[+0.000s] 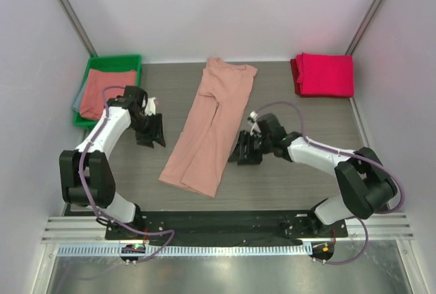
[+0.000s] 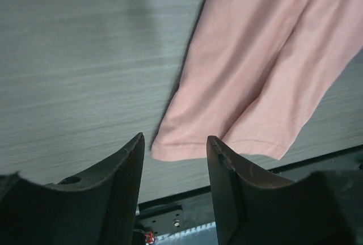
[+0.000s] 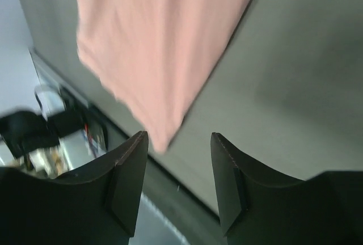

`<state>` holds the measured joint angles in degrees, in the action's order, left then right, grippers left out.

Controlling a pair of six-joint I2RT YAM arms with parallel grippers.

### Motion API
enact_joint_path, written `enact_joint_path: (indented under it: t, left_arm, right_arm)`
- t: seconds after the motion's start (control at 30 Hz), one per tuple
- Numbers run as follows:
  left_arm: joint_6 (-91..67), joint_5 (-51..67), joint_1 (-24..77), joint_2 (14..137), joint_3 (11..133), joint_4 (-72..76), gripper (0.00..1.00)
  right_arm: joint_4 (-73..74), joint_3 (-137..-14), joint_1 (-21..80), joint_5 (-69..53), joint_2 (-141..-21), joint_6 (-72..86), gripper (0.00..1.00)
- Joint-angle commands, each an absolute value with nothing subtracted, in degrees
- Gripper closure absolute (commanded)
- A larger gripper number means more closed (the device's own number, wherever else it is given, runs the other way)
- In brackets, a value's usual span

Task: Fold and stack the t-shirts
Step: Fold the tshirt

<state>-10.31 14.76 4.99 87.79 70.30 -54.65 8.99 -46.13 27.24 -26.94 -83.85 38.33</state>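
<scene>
A salmon-pink t-shirt (image 1: pixel 210 126) lies folded lengthwise into a long strip down the middle of the table, its hem end toward the arms. In the left wrist view that pink t-shirt (image 2: pixel 261 63) fills the upper right; in the right wrist view the pink t-shirt (image 3: pixel 159 41) fills the upper left. My left gripper (image 1: pixel 151 133) hovers left of the strip, open, with nothing between its fingers (image 2: pixel 122 182). Just right of the strip's edge my right gripper (image 1: pixel 246 151) also stands open and empty. A magenta t-shirt (image 1: pixel 325 75) lies folded at the back right.
A green bin (image 1: pixel 133 62) at the back left holds several salmon and grey t-shirts (image 1: pixel 105 93). The black base rail (image 1: pixel 218 222) runs along the table's near edge. White walls close in the sides and back.
</scene>
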Motion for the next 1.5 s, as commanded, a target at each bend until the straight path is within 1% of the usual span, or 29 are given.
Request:
enact_joint_path:
  t: [0.0,0.03,0.13,0.23,0.43,0.67,0.9,0.93,1.0,1.03,1.07,1.1,1.23,1.27,1.3,1.33,1.37,1.43,1.47]
  left_arm:
    - [-10.5,18.7,3.7,87.5,65.5,-55.7,0.51]
    - [-10.5,18.7,3.6,87.1,64.2,-54.9,0.51]
    - [-10.8,17.8,3.6,86.4,60.0,-52.9,0.51]
    - [-10.7,16.3,3.2,88.6,60.8,-53.6,0.52]
    - [-10.8,17.1,2.6,92.2,61.8,-54.4,0.53]
    - [-11.9,17.6,2.6,89.6,60.5,-53.6,0.53]
    - [-12.2,17.6,2.6,87.5,60.6,-53.8,0.53]
    - [-12.1,17.5,2.5,87.4,60.5,-53.9,0.53]
    - [-12.3,17.4,2.6,86.9,60.5,-53.7,0.53]
    - [-12.2,17.4,2.6,86.8,60.5,-53.8,0.53]
    - [-12.2,17.7,2.5,86.8,60.5,-53.8,0.53]
    - [-11.9,19.1,2.6,86.8,60.6,-53.8,0.53]
    - [-12.4,21.1,2.7,87.4,60.4,-53.6,0.53]
    - [-13.2,22.1,2.7,87.5,60.0,-53.7,0.51]
    - [-14.4,23.5,2.7,87.6,59.8,-53.0,0.49]
    - [-16.1,28.1,2.7,87.4,58.5,-52.5,0.48]
    - [-17.6,30.0,2.7,86.8,57.6,-50.9,0.48]
    - [-23.3,32.7,2.9,84.0,52.2,-48.7,0.5]
    - [-24.7,33.7,3.0,82.7,49.6,-46.0,0.53]
  right_arm:
    - [4.9,-41.6,35.1,-29.8,-79.6,48.1,0.46]
    - [2.5,-40.4,37.4,-29.8,-80.2,49.6,0.46]
    - [0.4,-36.9,39.3,-29.4,-83.8,55.1,0.48]
    - [-5.6,-35.8,42.2,-30.7,-88.7,58.6,0.5]
    - [-8.5,-37.8,45.3,-30.1,-96.2,62.0,0.51]
    - [-5.5,-40.9,49.4,-28.1,-98.8,63.6,0.51]
    - [3.4,-43.1,50.2,-26.8,-101.0,62.0,0.55]
    - [3.4,-42.8,50.2,-26.5,-100.8,62.0,0.6]
    - [4.5,-41.5,50.2,-26.4,-99.3,61.5,0.64]
    - [4.8,-41.0,50.1,-26.4,-98.4,61.3,0.85]
    - [5.7,-39.8,50.1,-26.0,-97.5,61.1,0.95]
    - [6.9,-39.0,50.0,-25.4,-95.4,60.6,0.98]
    - [6.3,-34.6,48.9,-25.6,-90.4,59.0,0.98]
    - [6.4,-33.4,48.5,-25.7,-89.0,58.5,0.99]
    - [7.5,-33.0,47.7,-25.7,-88.0,57.9,0.99]
    - [8.6,-32.7,47.2,-25.6,-85.8,56.6,0.99]
    - [9.5,-32.3,46.8,-25.7,-84.8,55.7,0.99]
    - [11.6,-32.1,45.2,-25.9,-82.7,53.9,0.98]
    - [11.9,-31.7,44.7,-25.8,-82.4,53.5,0.98]
